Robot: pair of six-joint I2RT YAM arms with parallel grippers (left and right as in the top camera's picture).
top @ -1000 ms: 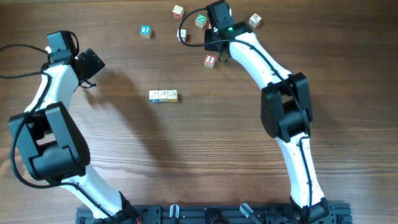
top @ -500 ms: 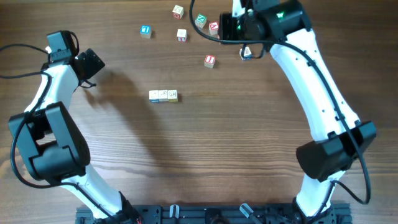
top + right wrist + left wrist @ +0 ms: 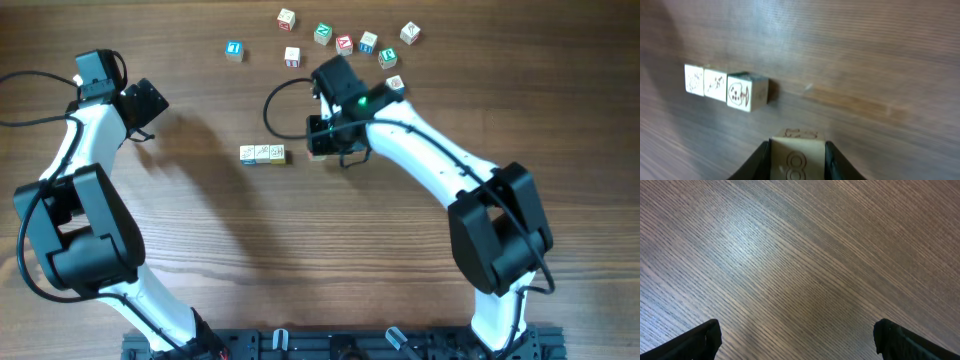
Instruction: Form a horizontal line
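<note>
The right gripper (image 3: 797,161) is clamped on a cube (image 3: 797,149), just off the 3 o'clock end of the three-cube row (image 3: 263,153), with a bare gap of table (image 3: 300,250) between them. The left gripper (image 3: 796,340), fingers wide apart and empty, sits well away at 9 o'clock. Loose cubes (image 3: 345,43) crowd the 12 o'clock edge, and the wood towards 6 o'clock lies open.
</note>
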